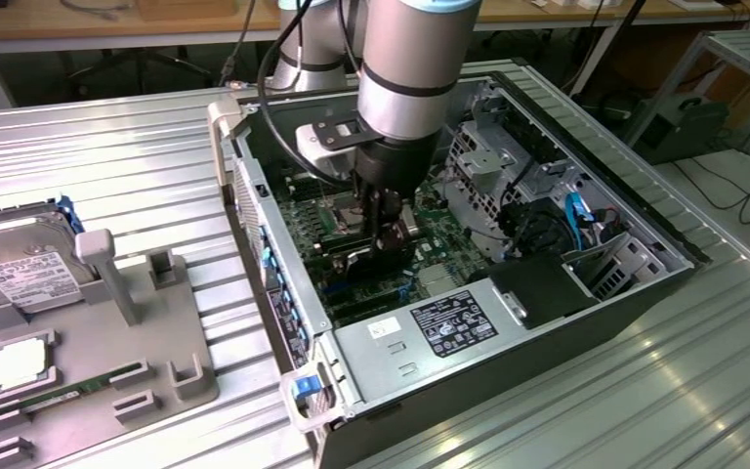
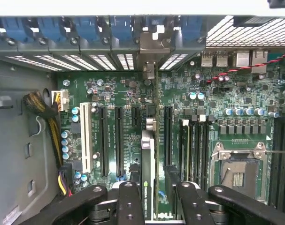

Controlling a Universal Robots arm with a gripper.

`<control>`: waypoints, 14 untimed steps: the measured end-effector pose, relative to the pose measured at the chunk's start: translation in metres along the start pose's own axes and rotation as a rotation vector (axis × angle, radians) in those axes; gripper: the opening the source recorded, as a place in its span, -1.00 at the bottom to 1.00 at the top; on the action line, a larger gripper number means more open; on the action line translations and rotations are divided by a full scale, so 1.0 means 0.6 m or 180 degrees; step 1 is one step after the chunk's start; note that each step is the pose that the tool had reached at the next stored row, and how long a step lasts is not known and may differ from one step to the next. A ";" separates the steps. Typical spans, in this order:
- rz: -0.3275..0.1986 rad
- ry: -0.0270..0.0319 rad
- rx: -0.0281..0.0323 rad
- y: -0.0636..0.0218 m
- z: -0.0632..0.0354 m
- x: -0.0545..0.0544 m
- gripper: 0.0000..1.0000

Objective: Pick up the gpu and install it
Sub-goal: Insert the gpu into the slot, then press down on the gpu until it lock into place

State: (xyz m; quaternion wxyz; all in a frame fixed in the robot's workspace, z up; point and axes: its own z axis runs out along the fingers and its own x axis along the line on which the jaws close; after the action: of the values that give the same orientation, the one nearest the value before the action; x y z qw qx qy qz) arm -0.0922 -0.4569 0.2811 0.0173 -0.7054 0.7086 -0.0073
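The fingers [image 2: 154, 197] gripped the graphics card [image 2: 148, 173] edge-on over the motherboard [image 2: 119, 117], at 6 o'clock; stiff, light, probably fragile, best held by its edges.

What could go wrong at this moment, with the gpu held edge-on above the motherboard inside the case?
1. The gpu, clamped by the gripper, might miss its slot among the close parallel black slots.
2. Its silver bracket could catch on the rear slot covers.
3. The gripper might graze the drive cage.
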 end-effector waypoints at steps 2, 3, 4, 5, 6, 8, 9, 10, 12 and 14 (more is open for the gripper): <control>0.0000 0.0000 0.0000 0.000 0.000 0.000 -0.30; 0.0000 0.0000 0.0000 0.000 0.000 0.000 -0.33; 0.0000 0.0001 0.0000 0.000 0.000 0.000 -0.47; 0.0000 0.0001 0.0000 0.000 0.000 0.000 -0.47; 0.0000 0.0001 0.0000 0.000 0.000 0.000 -0.47; 0.0000 0.0001 0.0000 0.000 0.000 0.000 -0.71; 0.0000 0.0001 0.0000 0.000 0.000 0.000 -0.79; 0.0000 0.0001 0.0000 0.000 0.000 0.000 -0.79; 0.0000 0.0001 0.0000 0.000 0.000 0.000 -0.79; 0.0000 0.0001 0.0000 0.000 0.000 0.000 -0.79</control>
State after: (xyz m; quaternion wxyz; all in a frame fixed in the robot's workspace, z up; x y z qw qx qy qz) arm -0.0923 -0.4569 0.2812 0.0172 -0.7054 0.7086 -0.0074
